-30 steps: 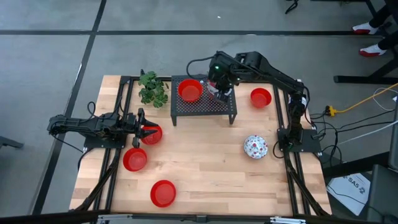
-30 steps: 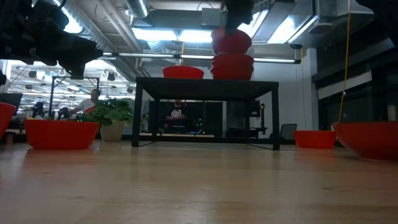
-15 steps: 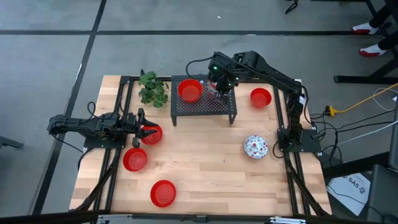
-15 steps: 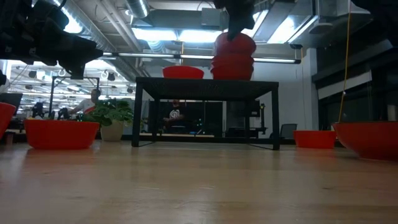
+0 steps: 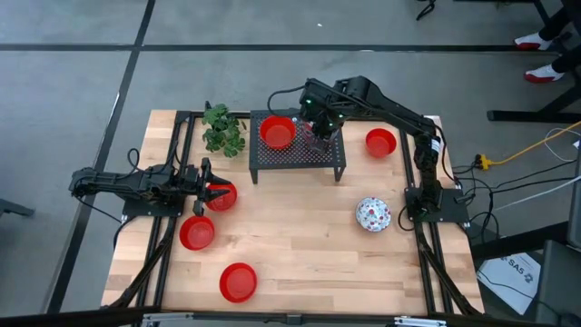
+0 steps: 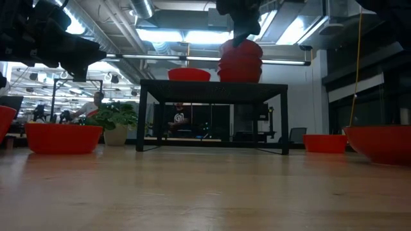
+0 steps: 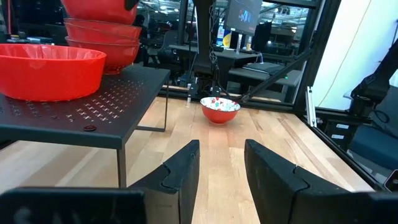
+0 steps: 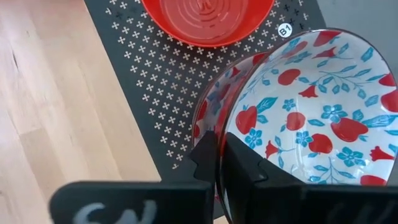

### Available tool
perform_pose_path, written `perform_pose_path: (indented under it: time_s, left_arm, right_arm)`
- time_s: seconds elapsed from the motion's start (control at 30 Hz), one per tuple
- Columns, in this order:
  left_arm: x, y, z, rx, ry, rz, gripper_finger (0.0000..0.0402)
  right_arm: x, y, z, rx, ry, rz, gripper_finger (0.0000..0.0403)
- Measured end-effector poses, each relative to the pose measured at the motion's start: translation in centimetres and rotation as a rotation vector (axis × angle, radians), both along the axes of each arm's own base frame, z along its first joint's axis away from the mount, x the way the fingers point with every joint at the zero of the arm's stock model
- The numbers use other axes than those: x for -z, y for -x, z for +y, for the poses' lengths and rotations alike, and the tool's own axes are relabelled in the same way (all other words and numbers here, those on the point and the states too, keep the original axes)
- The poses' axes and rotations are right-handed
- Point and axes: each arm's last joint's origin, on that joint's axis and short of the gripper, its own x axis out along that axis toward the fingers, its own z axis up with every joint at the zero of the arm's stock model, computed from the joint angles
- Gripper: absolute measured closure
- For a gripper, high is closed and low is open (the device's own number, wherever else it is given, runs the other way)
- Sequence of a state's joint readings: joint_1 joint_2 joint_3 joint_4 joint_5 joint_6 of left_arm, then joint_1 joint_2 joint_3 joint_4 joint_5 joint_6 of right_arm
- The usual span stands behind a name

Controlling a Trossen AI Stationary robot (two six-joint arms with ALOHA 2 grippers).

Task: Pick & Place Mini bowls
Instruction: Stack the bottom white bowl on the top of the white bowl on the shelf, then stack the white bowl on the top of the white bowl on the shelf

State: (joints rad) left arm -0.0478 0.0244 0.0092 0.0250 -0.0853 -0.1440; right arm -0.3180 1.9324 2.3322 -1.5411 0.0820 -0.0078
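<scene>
On the black perforated stand (image 5: 298, 156) at the table's far side stand one red mini bowl (image 5: 278, 132) and, to its right, a stack of red bowls (image 6: 240, 69). My right gripper (image 5: 318, 130) hangs over that stack, shut on a bowl (image 8: 311, 118) that is red outside and white with red and blue flowers inside. My left gripper (image 7: 221, 168) stands open and level at the table's left side, with nothing between its fingers. A red bowl (image 5: 221, 195) lies right beside it. My right gripper pinches the floral bowl's rim (image 8: 219, 127), one finger (image 8: 205, 158) outside the wall and the other inside. The fingers come from above, slanting down. The bowl sits tilted, its bottom nested in the stack's top bowl (image 8: 204, 112).
Other bowls rest on the table: a red one (image 5: 381, 142) right of the stand, a floral one (image 5: 373, 214) near the right arm's base, and two red ones (image 5: 197, 232) (image 5: 238, 282) at the near left. A green plant (image 5: 221, 128) stands left of the stand.
My right gripper has sunk a little with the floral bowl. The bowl, which hung clear above the stack, now sits tilted in its top bowl.
</scene>
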Motion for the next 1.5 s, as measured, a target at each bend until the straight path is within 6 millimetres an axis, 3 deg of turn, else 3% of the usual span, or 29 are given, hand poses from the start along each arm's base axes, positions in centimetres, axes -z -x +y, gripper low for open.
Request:
perform_pose_path:
  time_s: [0.37,1.03,1.2,1.5]
  left_arm:
    - [0.0,0.0,0.0,0.0,0.0,0.0,0.0279]
    - [0.0,0.0,0.0,0.0,0.0,0.0,0.0279]
    - [0.0,0.0,0.0,0.0,0.0,0.0,0.0279]
    - [0.0,0.0,0.0,0.0,0.0,-0.001,0.0279]
  right_arm:
    - [0.0,-0.1,0.0,-0.024,0.005,0.002,0.0346]
    - [0.0,-0.6,1.5,-0.048,0.001,-0.012,0.0342]
    - [-0.9,-0.9,2.6,-0.075,0.017,-0.076,0.0342]
    - [-2.1,-2.2,6.5,-0.18,0.008,-0.224,0.0342]
